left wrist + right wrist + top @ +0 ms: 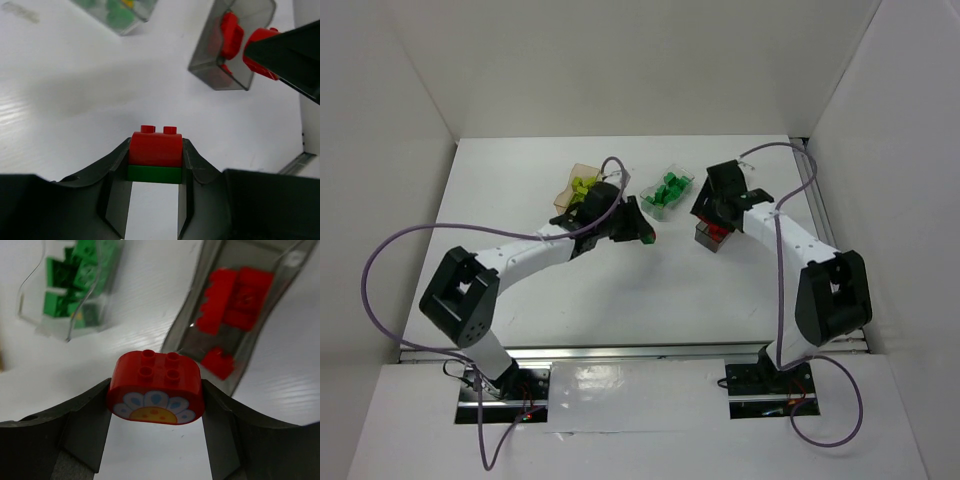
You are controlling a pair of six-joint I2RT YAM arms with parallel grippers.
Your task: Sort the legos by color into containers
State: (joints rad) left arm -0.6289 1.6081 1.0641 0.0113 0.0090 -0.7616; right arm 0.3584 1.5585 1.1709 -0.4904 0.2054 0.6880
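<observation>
My left gripper (155,162) is shut on a red brick (156,148) stacked on a dark green brick (154,174), held above the table between the tubs (638,222). My right gripper (156,400) is shut on a rounded red brick with a flower print (156,385), just beside the smoky grey tub (280,270), which holds several red bricks (235,295). In the top view the right gripper (710,207) hangs over the grey tub (712,240). The clear tub (682,178) holds dark green bricks (665,192). The amber tub (568,188) holds lime bricks (583,185).
White walls enclose the table on the left, back and right. The left arm lies across the table's middle, its purple cable (380,270) looping out to the left. The right arm's cable (790,160) arches at the back right. The right gripper's finger (290,55) shows in the left wrist view.
</observation>
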